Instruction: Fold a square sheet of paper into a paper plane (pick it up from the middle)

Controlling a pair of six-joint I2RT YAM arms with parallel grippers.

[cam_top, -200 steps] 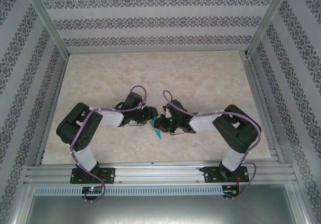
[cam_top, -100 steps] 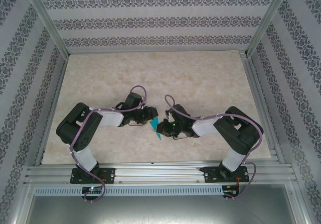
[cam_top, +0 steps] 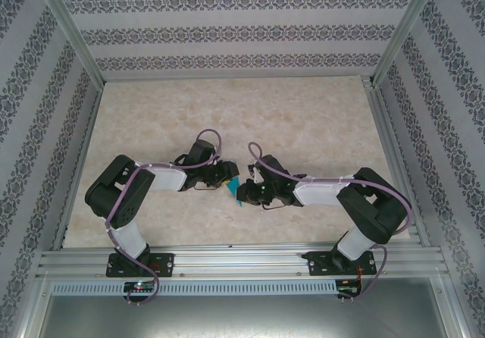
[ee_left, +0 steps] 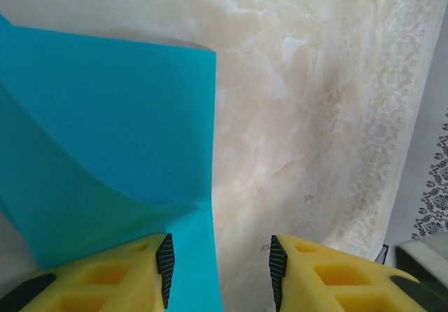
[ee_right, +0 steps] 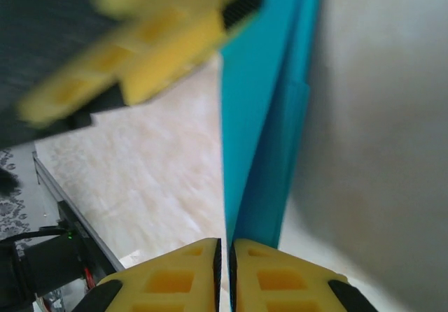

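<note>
Paper [ee_right: 262, 116], thin, floppy and part-folded, is held low over the middle of the bench [cam_top: 303, 111]. Right fingers [ee_right: 287, 280] pinch its edge, almost closed; left fingers [ee_left: 105, 277] gape halfway beside it. It creases easily, I reckon: grip near the fold.

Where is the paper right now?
Top view: the paper is at the table's near centre, between the left gripper and the right gripper, whose fingers pinch its edge.
</note>
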